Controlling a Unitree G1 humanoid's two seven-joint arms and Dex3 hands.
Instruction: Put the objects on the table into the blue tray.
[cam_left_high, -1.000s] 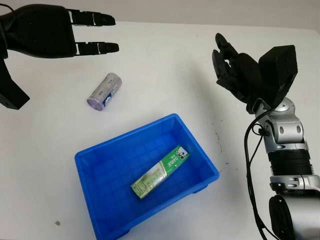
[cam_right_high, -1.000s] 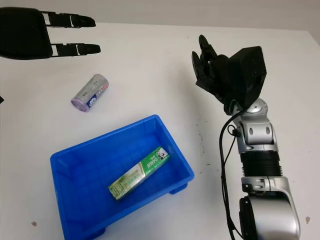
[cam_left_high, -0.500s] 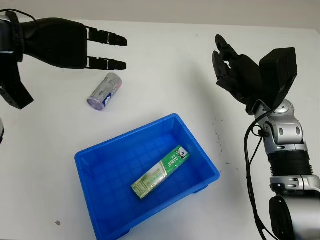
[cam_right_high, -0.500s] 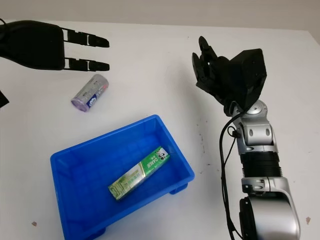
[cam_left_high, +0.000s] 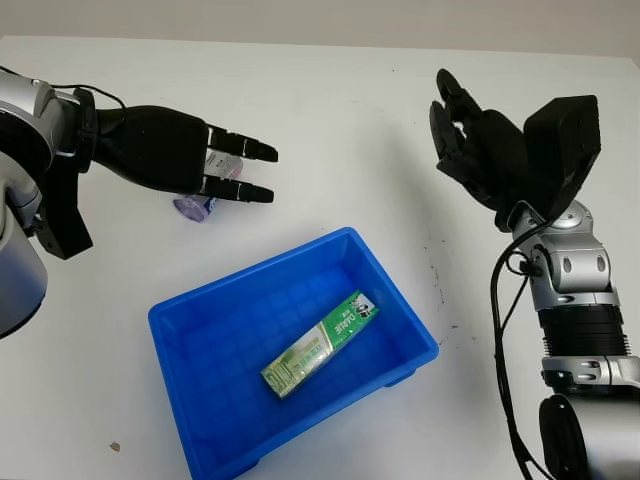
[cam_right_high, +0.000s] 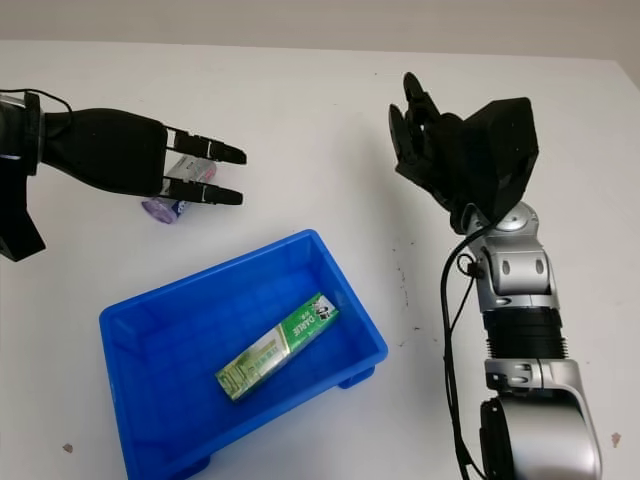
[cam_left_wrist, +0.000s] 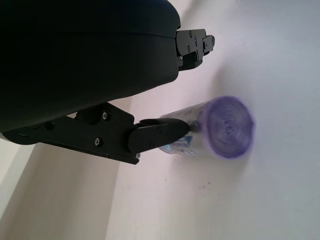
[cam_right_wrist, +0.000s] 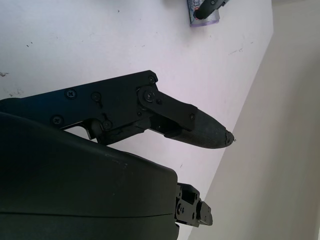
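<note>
Left hand (cam_left_high: 215, 170) over purple roll (cam_left_wrist: 215, 129) (blue tray (cam_left_high: 200, 310) nearby).

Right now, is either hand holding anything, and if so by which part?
Nothing is held. The left hand is open over the purple roll, fingers not closed on it. The right hand is open, raised at the table's right.

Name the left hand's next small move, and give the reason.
Probably close the left hand around the purple-capped roll: the open hand sits right over it, a fingertip at its side, while the roll still lies on the table outside the blue tray.
</note>
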